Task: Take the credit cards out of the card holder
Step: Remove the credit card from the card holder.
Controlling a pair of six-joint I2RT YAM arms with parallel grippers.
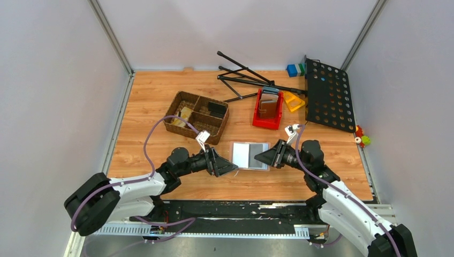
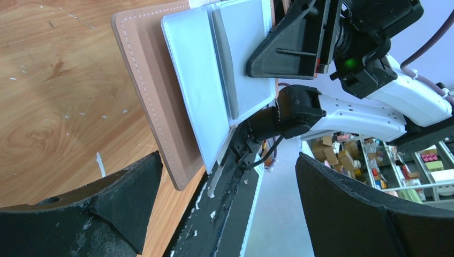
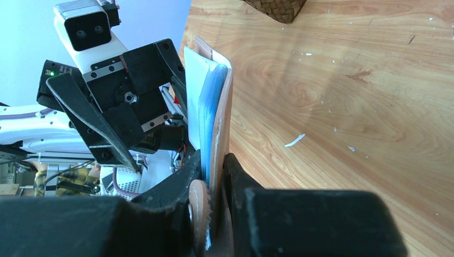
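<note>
Red bin (image 1: pixel 267 113) on wooden surface (image 1: pixel 150 107); left of it, woven basket (image 1: pixel 196 118); behind, black rods (image 1: pixel 243 75); right, yellow tray (image 1: pixel 293 100), perforated black panel (image 1: pixel 327 95).

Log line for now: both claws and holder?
card holder: open, grey inside up | right claw: shut on its edge | left claw: open near left edge

card holder (image 1: pixel 250 156) taupe-brown outside, pale grey inside | basket (image 1: pixel 201 97) brown woven | bin (image 1: pixel 266 125) red | table (image 1: pixel 144 107) orange woodgrain

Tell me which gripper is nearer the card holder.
Right. The right gripper is shut on one edge of the card holder; the left gripper is open at the opposite edge, not clamping it.
</note>
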